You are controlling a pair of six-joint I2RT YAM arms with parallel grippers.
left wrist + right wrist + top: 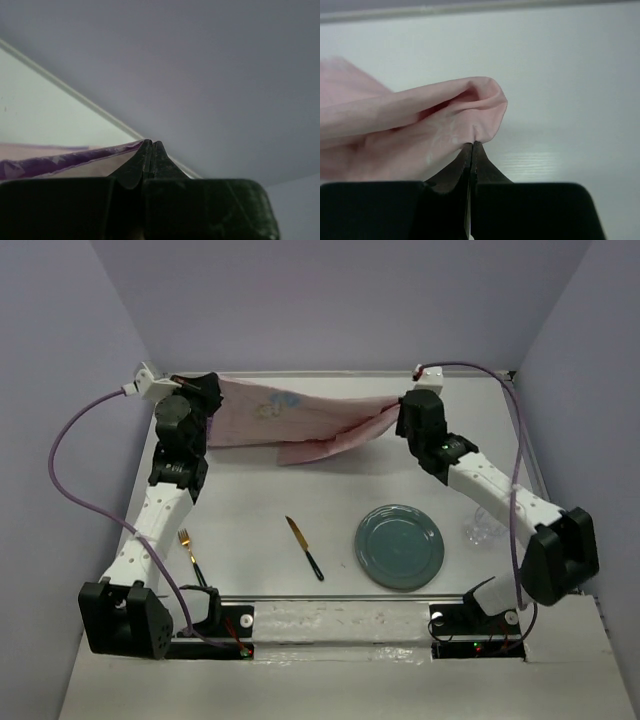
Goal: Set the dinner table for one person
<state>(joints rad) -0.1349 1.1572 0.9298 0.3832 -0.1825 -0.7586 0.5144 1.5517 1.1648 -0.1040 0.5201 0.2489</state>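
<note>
Left gripper [152, 143] and right gripper [472, 144] each pinch shut on a corner of the pink cloth [290, 425], so I can spread it flat at the far end of the dinner table [300, 490] (plate [400, 546] lies nearer).

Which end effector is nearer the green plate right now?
Right. The right end effector, shut on the pink cloth, sits far back, roughly straight behind the green plate. The left end effector grips the cloth's other end, far off to the plate's left.

No writing can be read; the blue print [276, 403] on the pink cloth [245, 428] is too small to make out.
</note>
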